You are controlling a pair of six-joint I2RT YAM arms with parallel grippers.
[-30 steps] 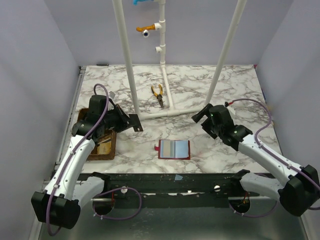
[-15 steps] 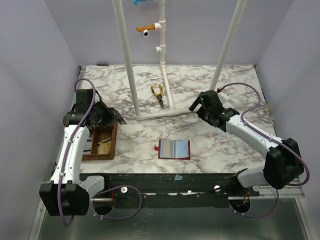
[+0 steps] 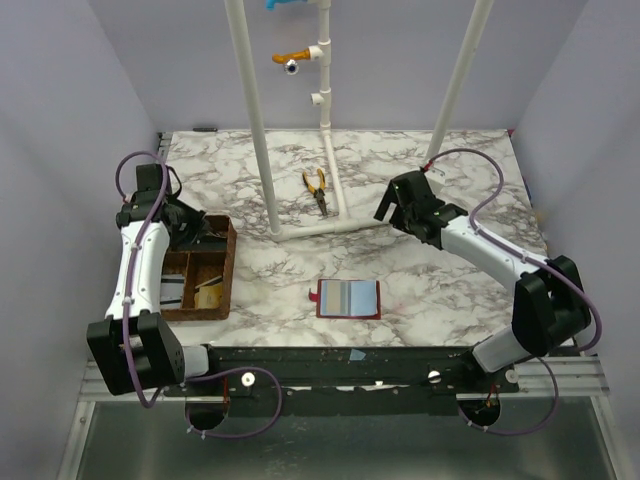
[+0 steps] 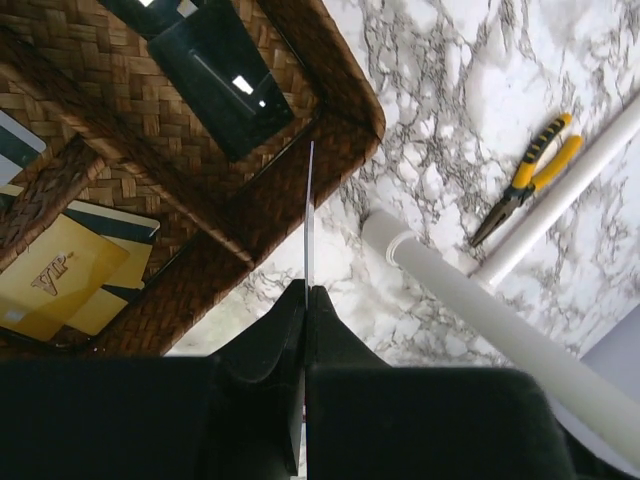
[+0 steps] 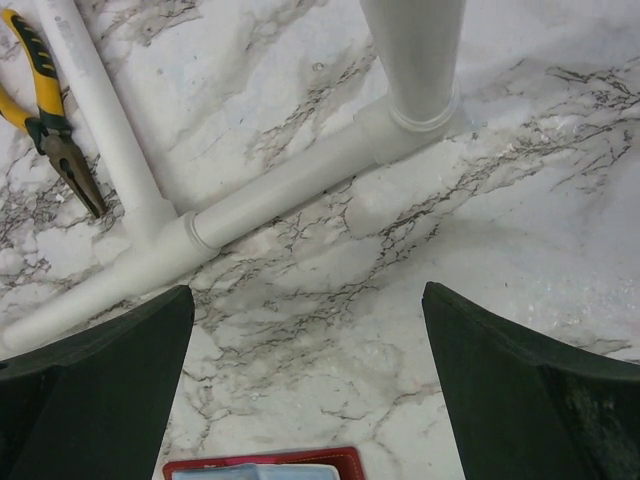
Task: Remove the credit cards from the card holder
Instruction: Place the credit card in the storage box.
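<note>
Swings back over the tray (image 3: 233, 270) at the counter's left edge, left jaws clenched on a thin card (image 4: 309, 200), right jaws released, drop-off likely next.

Left pincer (image 4: 307, 292) closed, right pincer (image 5: 305, 312) — splayed

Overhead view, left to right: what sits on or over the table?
brown tray → card holder → right gripper. The pliers are left out because they lie behind the holder's left edge.
</note>
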